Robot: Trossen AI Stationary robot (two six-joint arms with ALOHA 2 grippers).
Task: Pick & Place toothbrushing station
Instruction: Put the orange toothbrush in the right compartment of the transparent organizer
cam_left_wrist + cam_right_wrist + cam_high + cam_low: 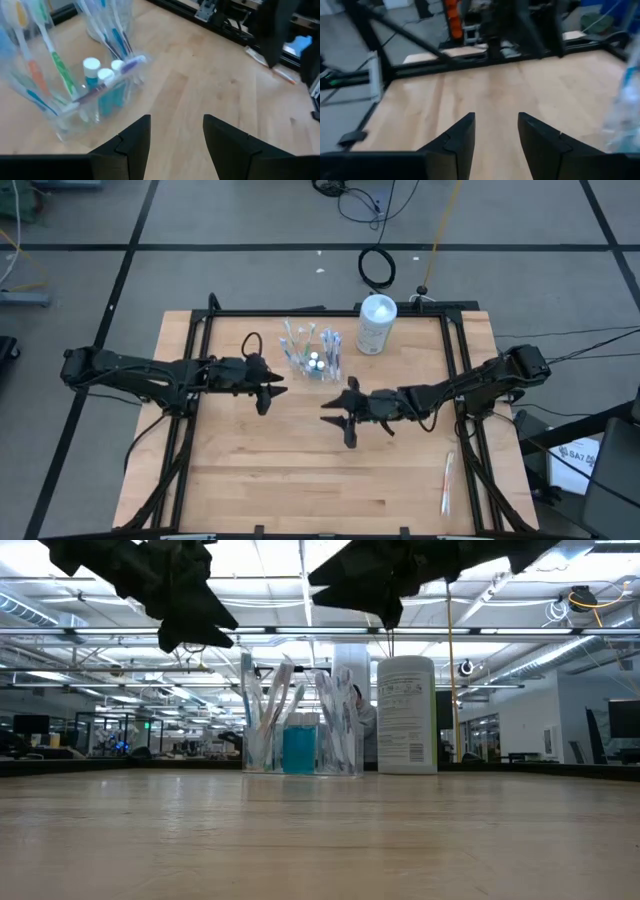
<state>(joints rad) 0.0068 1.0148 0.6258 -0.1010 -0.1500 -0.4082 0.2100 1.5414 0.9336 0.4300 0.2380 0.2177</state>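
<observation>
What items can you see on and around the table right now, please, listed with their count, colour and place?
Clear plastic tumbler: one, transparent, far-centre of the table, holding the brushes and tubes.
Thin toothbrushes: several, white, blue, green and orange accents, standing in the tumbler.
Small toothpaste tubes: at least three, blue with white caps, inside the tumbler.
White cylindrical lidded container: one, white, right of the tumbler, apart from it.
Loose toothbrush: one, pale with pink, near the table's near-right edge.
Wooden table: one, light wood.
Left gripper: black, open, near the tumbler.
Right gripper: black, open, mid-table, empty.
</observation>
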